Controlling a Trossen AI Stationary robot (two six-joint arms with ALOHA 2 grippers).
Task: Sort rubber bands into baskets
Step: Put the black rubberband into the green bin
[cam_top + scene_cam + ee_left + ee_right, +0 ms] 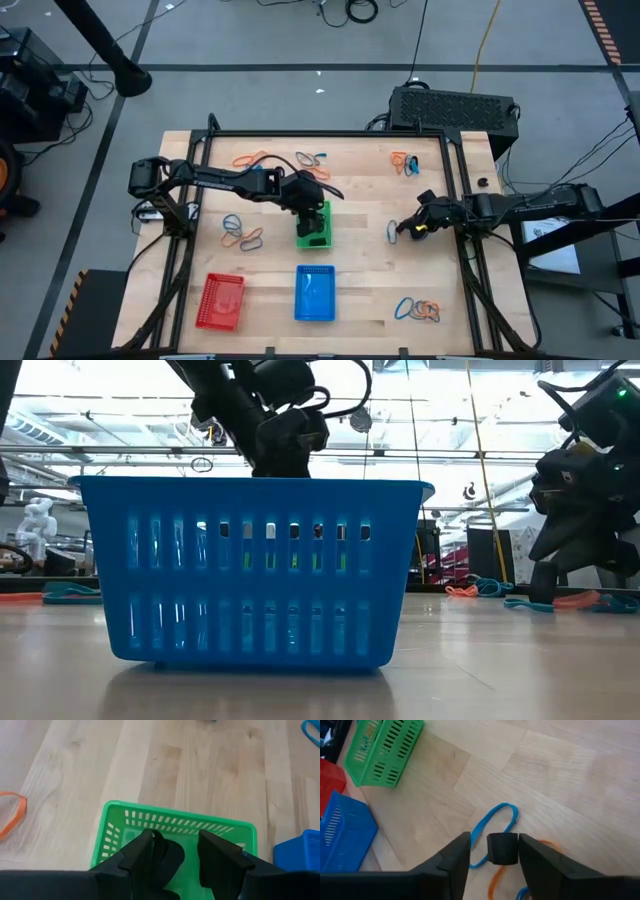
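Green basket (313, 226) — long axis front-to-back

3 baskets (315, 293) sit on the table, rubber bands (242, 233) scattered around them.

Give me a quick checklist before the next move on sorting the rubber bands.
1. Left pincer over the green basket: ok.
2. Left pincer open: ok.
3. Left pincer empty: ok.
4. Right pincer open above the blue rubber band: ok.
5. Blue basket and red basket free of arms: ok.
6. An orange rubber band lies beside the blue one, so a single pick: cannot tell.
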